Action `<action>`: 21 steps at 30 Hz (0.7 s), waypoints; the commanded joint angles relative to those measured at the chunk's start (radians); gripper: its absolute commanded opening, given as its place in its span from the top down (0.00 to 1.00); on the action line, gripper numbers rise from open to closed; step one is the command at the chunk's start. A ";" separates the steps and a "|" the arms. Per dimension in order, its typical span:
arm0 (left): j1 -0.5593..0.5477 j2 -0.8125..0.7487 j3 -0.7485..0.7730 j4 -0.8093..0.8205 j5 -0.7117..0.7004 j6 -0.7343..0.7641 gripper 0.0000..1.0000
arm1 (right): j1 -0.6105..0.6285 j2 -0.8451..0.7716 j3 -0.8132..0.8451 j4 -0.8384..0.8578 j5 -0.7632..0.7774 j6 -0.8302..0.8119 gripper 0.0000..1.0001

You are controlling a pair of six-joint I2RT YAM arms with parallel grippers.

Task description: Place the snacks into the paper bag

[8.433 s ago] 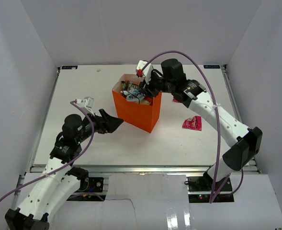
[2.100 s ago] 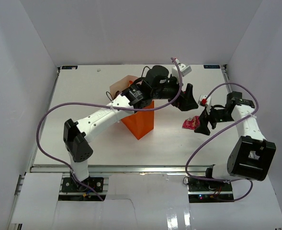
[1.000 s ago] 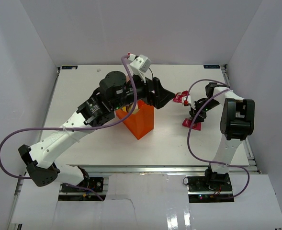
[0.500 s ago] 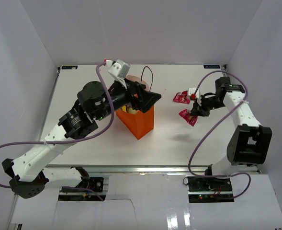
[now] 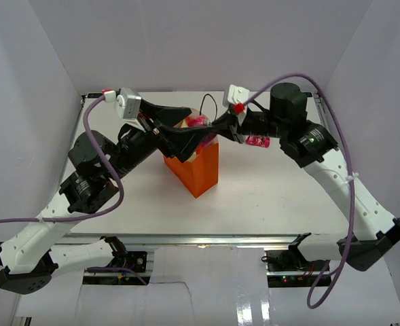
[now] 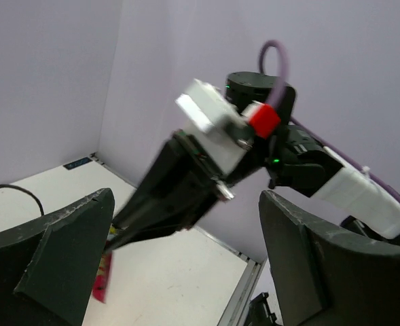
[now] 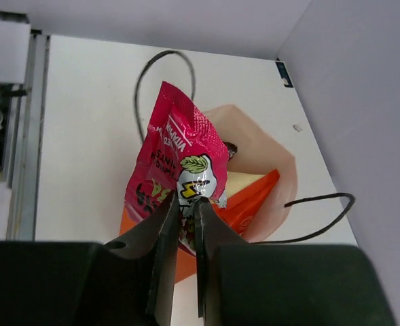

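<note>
Our right tool (image 7: 186, 202) grips a magenta packet (image 7: 178, 156) above the paper bag (image 5: 201, 171); our released left tool (image 6: 186, 265) hides its mouth from overhead.

1. The right arm, working low over the right side of the worktop (image 5: 267, 197) a second ago, now stretches left, and the right gripper (image 7: 188, 202) has risen above the open mouth of the orange paper bag (image 5: 200, 170).
2. The magenta packet (image 7: 179, 159) that lay on the worktop near that arm has left the surface. It is now pinched by one edge between the nearly closed jaws, directly over the bag.
3. The left arm has pulled back from its long reach to the right. The left gripper (image 6: 186, 204), jaws wide, is now raised by the bag's mouth, facing the right gripper.
</note>
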 commanded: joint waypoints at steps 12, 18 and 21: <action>-0.004 -0.185 -0.135 0.048 -0.004 -0.095 0.03 | 0.183 0.283 0.167 0.219 0.525 0.272 0.51; -0.004 -0.175 -0.125 0.025 -0.035 -0.078 0.03 | 0.149 0.263 0.295 0.228 0.550 0.230 0.40; -0.005 -0.141 -0.112 0.005 -0.021 -0.063 0.02 | 0.093 0.237 0.322 0.222 0.538 0.220 0.40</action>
